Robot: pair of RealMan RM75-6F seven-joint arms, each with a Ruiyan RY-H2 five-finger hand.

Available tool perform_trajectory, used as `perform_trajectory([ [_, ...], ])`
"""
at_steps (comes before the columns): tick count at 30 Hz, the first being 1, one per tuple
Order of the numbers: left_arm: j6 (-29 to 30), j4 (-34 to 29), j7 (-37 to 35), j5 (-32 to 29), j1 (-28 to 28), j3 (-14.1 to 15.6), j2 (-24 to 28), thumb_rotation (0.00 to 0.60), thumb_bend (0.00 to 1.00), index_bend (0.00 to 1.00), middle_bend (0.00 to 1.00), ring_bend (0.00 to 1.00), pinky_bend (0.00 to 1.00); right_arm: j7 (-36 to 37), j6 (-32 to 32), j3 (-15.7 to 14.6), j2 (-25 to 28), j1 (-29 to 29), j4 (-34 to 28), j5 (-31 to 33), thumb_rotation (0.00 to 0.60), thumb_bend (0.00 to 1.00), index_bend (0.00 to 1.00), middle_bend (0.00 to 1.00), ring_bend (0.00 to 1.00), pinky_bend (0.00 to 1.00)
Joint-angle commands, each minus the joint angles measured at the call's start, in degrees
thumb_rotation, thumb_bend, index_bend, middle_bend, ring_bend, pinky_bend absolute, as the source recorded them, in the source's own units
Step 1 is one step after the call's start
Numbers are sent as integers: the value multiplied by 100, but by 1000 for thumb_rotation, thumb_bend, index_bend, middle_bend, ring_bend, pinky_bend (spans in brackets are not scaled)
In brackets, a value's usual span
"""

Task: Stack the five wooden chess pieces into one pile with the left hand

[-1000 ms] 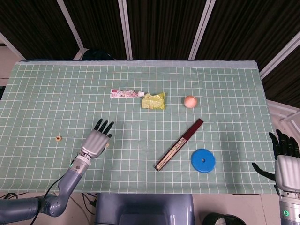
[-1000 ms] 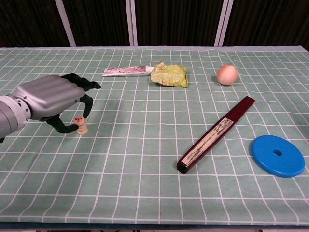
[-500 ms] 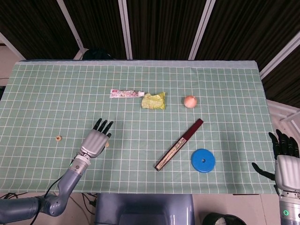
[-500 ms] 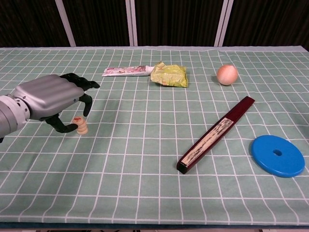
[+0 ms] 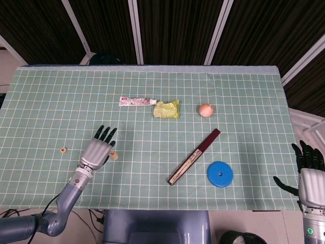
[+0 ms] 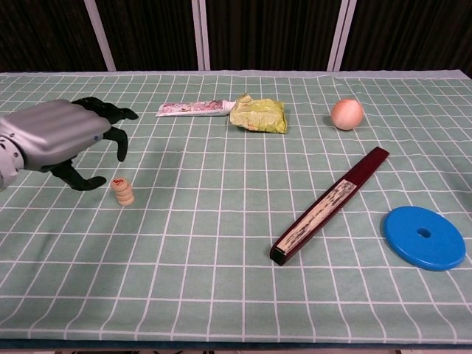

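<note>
My left hand [image 6: 63, 140] hovers over the green checked cloth [image 6: 221, 243], its fingers [image 6: 110, 136] spread and curled downward, holding nothing. The small pile of wooden chess pieces [image 6: 122, 192] stands upright just to the right of my fingertips, clear of them. One lone wooden piece [image 5: 63, 150] lies well apart on the other side of that hand. My right hand [image 5: 307, 175] hangs off the table's edge, fingers apart and empty.
</note>
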Motion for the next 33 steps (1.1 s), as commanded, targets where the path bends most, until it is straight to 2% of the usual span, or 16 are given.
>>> perform_trajectory([
  [1, 192, -50, -336, 115, 207, 51, 287, 600, 313, 389, 5, 0, 0, -9, 4, -4, -5, -2, 0, -4, 600, 233, 81, 13, 0, 0],
  [8, 71, 476, -1070, 96, 482, 185, 601, 600, 298, 381, 5, 0, 0, -48, 18, -11, -22, -4, -13, -21, 600, 232, 80, 13, 0, 0],
  [16, -325, 1503, -1927, -78, 654, 154, 563, 600, 298, 382, 5, 0, 0, -68, 4, -6, -28, -3, -22, 6, 600, 233, 81, 13, 0, 0],
  [23, -622, 2117, -2261, -76, 672, 136, 371, 600, 298, 392, 5, 0, 0, -84, 8, -3, -33, -5, -31, 14, 600, 233, 81, 13, 0, 0],
  [33, -793, 2611, -2397, -31, 756, 154, 189, 600, 298, 411, 5, 0, 0, -72, 7, -3, -28, -5, -27, 10, 600, 233, 81, 13, 0, 0],
])
